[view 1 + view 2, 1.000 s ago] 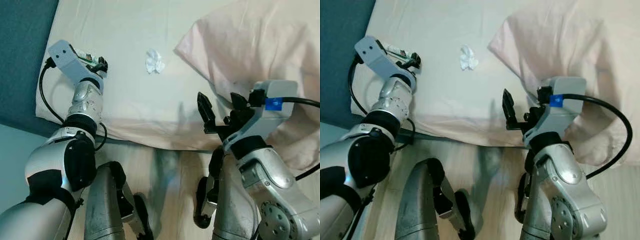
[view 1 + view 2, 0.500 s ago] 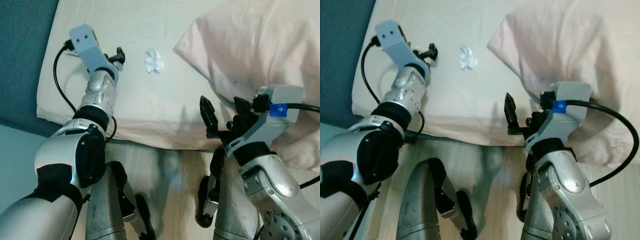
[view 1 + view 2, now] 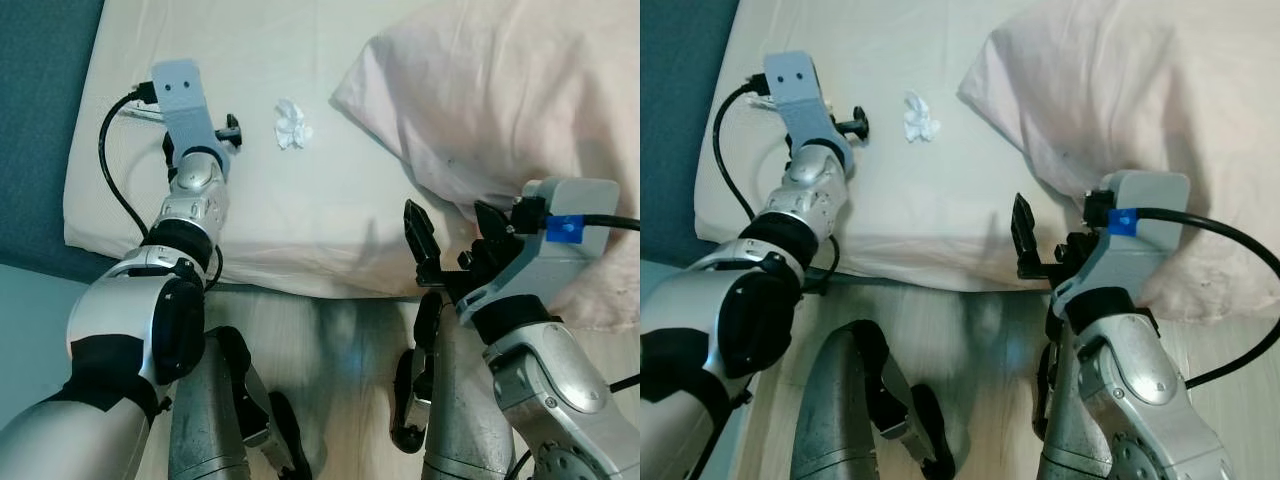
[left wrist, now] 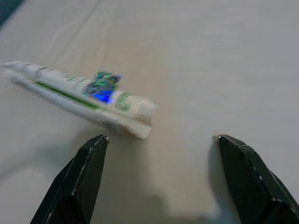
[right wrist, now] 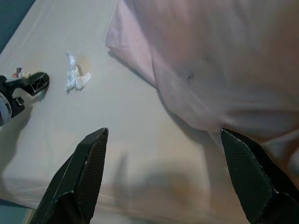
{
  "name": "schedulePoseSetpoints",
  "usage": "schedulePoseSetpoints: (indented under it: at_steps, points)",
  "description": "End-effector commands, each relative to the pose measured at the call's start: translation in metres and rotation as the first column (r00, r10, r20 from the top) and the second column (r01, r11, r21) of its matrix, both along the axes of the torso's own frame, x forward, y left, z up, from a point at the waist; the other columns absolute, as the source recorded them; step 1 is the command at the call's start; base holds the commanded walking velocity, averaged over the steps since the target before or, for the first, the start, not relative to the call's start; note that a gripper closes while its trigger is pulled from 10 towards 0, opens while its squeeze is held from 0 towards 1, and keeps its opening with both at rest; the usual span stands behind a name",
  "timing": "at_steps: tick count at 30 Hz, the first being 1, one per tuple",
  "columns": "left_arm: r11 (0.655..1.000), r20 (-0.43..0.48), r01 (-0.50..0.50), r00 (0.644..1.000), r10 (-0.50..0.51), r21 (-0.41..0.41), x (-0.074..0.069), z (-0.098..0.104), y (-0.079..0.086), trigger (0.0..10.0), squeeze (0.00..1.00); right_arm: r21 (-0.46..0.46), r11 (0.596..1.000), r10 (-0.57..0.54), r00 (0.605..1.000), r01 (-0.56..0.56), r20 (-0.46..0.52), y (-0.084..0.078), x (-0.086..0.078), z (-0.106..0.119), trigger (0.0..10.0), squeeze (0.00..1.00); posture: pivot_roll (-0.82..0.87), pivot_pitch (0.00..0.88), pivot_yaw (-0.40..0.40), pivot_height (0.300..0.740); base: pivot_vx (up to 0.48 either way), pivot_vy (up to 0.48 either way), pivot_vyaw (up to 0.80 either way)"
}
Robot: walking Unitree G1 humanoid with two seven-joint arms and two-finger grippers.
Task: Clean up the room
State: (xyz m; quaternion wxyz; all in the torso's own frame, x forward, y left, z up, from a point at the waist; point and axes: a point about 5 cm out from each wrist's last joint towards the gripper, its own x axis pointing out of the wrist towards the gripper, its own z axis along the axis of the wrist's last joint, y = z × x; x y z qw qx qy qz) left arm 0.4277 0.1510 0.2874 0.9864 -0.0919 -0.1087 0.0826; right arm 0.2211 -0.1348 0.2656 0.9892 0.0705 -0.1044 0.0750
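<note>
A crumpled white tissue (image 3: 292,124) lies on the cream bed sheet (image 3: 300,200). My left gripper (image 3: 232,130) is stretched out over the sheet just left of the tissue, not touching it. Its wrist view shows the left gripper (image 4: 162,140) open, and a white tube with green print and a blue patch (image 4: 84,97) lies flat on the sheet just beyond its fingertips. My right gripper (image 3: 447,225) hovers open at the bed's near edge, below a pink pillow (image 3: 500,90). The right wrist view looks across the sheet at the tissue (image 5: 74,77) and the pillow (image 5: 210,60).
The pink pillow covers the right side of the bed. A dark blue surface (image 3: 40,120) borders the mattress on the left. Pale wooden floor (image 3: 340,400) shows beneath the bed edge between my legs. A black cable (image 3: 110,170) loops from my left wrist.
My left arm has swung its wrist to the right across the sheet, closer to the tissue. The view has shifted slightly. The right arm has barely moved.
</note>
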Motion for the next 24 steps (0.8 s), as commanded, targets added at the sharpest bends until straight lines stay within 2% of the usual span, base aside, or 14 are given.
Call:
schedulePoseSetpoints:
  at_steps: [1,5,7,9,11,12,14,15,16,17,18,19,20,24]
  points:
    - [0.998,0.006,0.018,1.0,-0.018,-0.052,-0.001,-0.012,0.007,10.0,0.0,0.018,0.999,0.033,0.999,-0.033,-0.024,0.003,0.002,-0.009,10.0,0.0,-0.24,0.68,0.271,0.37,0.0,0.0,0.0]
    - [0.994,0.081,0.05,0.996,-0.042,-0.102,-0.003,-0.005,0.016,10.0,0.0,0.02,0.999,0.041,0.999,-0.041,-0.027,0.003,0.008,-0.012,10.0,0.0,-0.22,0.651,0.271,0.37,0.0,0.0,0.0]
    - [0.987,0.174,0.137,0.977,-0.121,-0.085,-0.007,-0.004,0.03,10.0,0.0,0.018,0.998,0.063,0.998,-0.063,-0.026,0.002,0.023,-0.017,10.0,0.0,-0.16,0.538,0.263,0.37,0.0,0.0,0.0]
    - [0.982,0.201,0.178,0.966,-0.16,-0.071,-0.01,-0.004,0.037,10.0,0.0,0.019,0.997,0.075,0.997,-0.074,-0.022,0.003,0.028,-0.017,10.0,0.0,-0.15,0.494,0.256,0.37,0.0,0.0,0.0]
    - [0.977,0.21,0.203,0.96,-0.186,-0.062,-0.011,-0.006,0.039,10.0,0.0,0.019,0.997,0.081,0.996,-0.081,-0.022,0.003,0.032,-0.019,10.0,0.0,-0.15,0.478,0.252,0.37,0.0,0.0,0.0]
    - [0.974,0.22,0.225,0.951,-0.218,-0.007,-0.016,-0.013,0.052,10.0,0.0,0.031,0.993,0.115,0.993,-0.115,0.005,0.004,0.042,-0.018,10.0,0.0,-0.14,0.385,0.239,0.375,0.0,0.0,0.0]
    - [0.976,0.212,0.217,0.953,-0.217,0.025,-0.02,-0.018,0.061,10.0,0.0,0.038,0.991,0.125,0.992,-0.126,0.017,0.003,0.048,-0.016,10.0,0.0,-0.14,0.385,0.239,0.385,0.0,0.0,0.0]
    - [0.979,0.214,0.203,0.955,-0.203,0.022,-0.023,-0.021,0.067,10.0,0.0,0.03,0.99,0.135,0.99,-0.136,0.025,0.002,0.052,-0.015,10.0,0.0,-0.13,0.328,0.227,0.39,0.0,0.0,0.0]
    - [0.981,0.219,0.194,0.956,-0.193,0.019,-0.024,-0.023,0.071,10.0,0.0,0.023,0.989,0.144,0.989,-0.145,0.032,0.002,0.054,-0.015,10.0,0.0,-0.13,0.328,0.227,0.395,0.0,0.0,0.0]
    - [0.981,0.219,0.194,0.956,-0.193,0.019,-0.024,-0.023,0.071,10.0,0.0,0.023,0.989,0.144,0.989,-0.145,0.032,0.002,0.054,-0.015,10.0,0.0,-0.13,0.328,0.227,0.395,0.0,0.0,0.0]
    - [0.98,0.218,0.198,0.956,-0.196,0.011,-0.026,-0.028,0.072,10.0,0.0,0.012,0.988,0.152,0.988,-0.152,0.037,0.0,0.062,-0.017,10.0,0.0,-0.12,0.273,0.211,0.4,0.0,0.0,0.0]
    - [0.978,0.215,0.209,0.955,-0.204,0.003,-0.027,-0.034,0.072,10.0,0.0,0.001,0.987,0.158,0.987,-0.158,0.041,-0.002,0.071,-0.019,10.0,0.0,-0.12,0.273,0.211,0.41,0.0,0.0,0.0]
    - [0.978,0.201,0.209,0.958,-0.204,-0.004,-0.029,-0.044,0.072,10.0,0.0,-0.005,0.986,0.166,0.985,-0.166,0.044,-0.004,0.078,-0.021,10.0,0.0,-0.11,0.188,0.176,0.415,0.0,0.0,0.0]
    - [0.976,0.161,0.215,0.965,-0.209,-0.023,-0.037,-0.069,0.067,10.0,0.0,-0.028,0.983,0.184,0.981,-0.182,0.056,-0.004,0.087,-0.023,10.0,0.0,-0.11,0.16,0.17,0.43,0.0,0.0,0.0]
